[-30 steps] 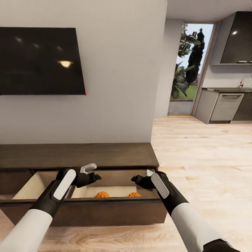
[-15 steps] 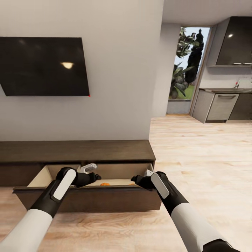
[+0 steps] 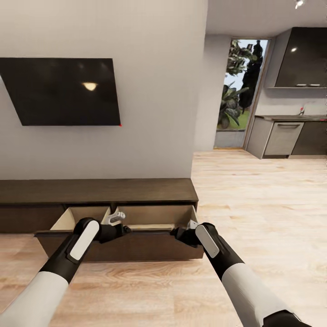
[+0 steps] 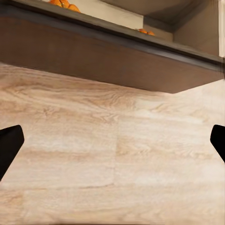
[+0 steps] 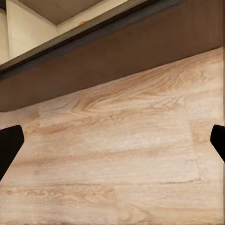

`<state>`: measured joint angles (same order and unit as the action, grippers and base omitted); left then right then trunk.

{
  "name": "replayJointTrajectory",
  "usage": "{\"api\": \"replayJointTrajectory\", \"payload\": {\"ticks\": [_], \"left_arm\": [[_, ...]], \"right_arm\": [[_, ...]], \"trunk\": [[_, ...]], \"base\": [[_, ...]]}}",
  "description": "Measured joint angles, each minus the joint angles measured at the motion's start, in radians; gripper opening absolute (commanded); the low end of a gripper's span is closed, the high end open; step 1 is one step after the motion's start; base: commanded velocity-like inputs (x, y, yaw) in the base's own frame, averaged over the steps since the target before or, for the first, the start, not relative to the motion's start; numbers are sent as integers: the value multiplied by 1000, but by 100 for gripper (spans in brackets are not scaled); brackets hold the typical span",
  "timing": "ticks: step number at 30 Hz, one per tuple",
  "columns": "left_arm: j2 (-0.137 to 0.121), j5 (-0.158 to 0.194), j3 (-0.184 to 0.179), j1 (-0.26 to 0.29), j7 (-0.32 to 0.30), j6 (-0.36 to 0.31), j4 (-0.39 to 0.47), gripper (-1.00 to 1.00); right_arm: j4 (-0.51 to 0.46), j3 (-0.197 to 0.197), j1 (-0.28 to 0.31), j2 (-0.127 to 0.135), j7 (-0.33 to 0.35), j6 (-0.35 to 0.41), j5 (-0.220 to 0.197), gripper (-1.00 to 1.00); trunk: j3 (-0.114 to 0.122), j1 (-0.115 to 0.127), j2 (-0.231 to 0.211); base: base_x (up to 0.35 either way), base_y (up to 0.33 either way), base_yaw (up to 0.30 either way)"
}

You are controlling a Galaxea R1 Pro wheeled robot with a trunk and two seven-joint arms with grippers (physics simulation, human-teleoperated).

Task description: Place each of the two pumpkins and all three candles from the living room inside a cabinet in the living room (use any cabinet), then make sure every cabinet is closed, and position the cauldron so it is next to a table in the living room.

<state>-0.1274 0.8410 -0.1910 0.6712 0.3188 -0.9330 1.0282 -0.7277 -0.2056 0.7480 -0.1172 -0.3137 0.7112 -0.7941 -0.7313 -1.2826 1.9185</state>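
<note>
At 10 o'clock I see the wall TV (image 3: 63,91). Left gripper (image 3: 123,228) spread wide, holding nothing, at the open drawer (image 3: 122,245) of the cabinet (image 3: 97,190). Pumpkins (image 4: 63,3) sit inside the drawer. Right gripper (image 3: 178,233) likewise wide and empty. Kitchen counter (image 3: 290,119) at 2 o'clock.

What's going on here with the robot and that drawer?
The robot faces a low dark cabinet under a wall TV. One drawer is pulled out, and the left wrist view catches two orange pumpkins inside. Both arms reach toward the drawer front: the left gripper and right gripper hang in front of it with fingers spread and nothing held. The drawer is not yet shut.
</note>
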Motion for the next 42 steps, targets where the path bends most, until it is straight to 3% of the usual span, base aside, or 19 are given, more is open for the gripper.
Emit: {"api": "replayJointTrajectory", "payload": {"ticks": [6, 9, 11, 12, 13, 15, 17, 19, 24, 28, 29, 33, 42], "left_arm": [[0, -5, -4, -2, 0, 106, 0, 100], [0, -23, -15, -4, 0, 137, 0, 100], [0, -80, -35, -5, 1, 186, 0, 100], [1, -128, -44, -7, 2, 224, -1, 100], [1, -152, -48, -7, 3, 242, -1, 100], [1, -190, -53, -12, 3, 272, -1, 100], [2, -232, -58, -40, 2, 336, -9, 100], [2, -250, -60, -71, 1, 410, -16, 100], [1, -267, -62, -127, -1, 595, -42, 100], [2, -269, -72, -139, -7, 711, -137, 100], [3, -269, -87, -141, -9, 767, -185, 100], [3, -265, -141, -143, -12, 884, -272, 100], [3, -265, -174, -144, -14, 946, -308, 100]], "right_arm": [[2, -5, 0, -1, -1, -2, 7, 100], [5, -28, -1, -1, -2, -5, 9, 100], [8, -78, -4, 1, -2, -42, 19, 100], [9, -117, -7, 2, -2, -95, 29, 100], [10, -138, -8, 3, -2, -128, 35, 100], [13, -174, -10, 3, -2, -194, 45, 100], [41, -222, -19, 4, -2, -314, 62, 100], [84, -240, -28, 5, -3, -403, 67, 100], [221, -283, -35, 3, -2, -566, 78, 100], [288, -312, -37, 2, -2, -607, 92, 100], [300, -317, -38, 3, -1, -620, 95, 100], [312, -331, -61, 5, -1, -650, 99, 100], [317, -355, -93, 4, 0, -671, 129, 100]], "trunk": [[19, 23, -42], [28, 35, -63], [34, 42, -77], [35, 42, -77], [35, 43, -77], [35, 43, -77], [34, 43, -77], [34, 43, -77], [34, 43, -77], [35, 43, -77], [34, 43, -77], [28, 35, -64], [0, 1, 0]], "base": [[-340, 0, 0], [-337, 0, 0], [-281, 0, 0], [-206, 0, 0], [-165, 0, 0], [-108, 0, 0], [-49, 0, 0], [-25, 0, 0], [-10, 0, 0], [-2, 0, 0], [0, 0, 0], [0, 0, 0], [0, 0, 0]]}}
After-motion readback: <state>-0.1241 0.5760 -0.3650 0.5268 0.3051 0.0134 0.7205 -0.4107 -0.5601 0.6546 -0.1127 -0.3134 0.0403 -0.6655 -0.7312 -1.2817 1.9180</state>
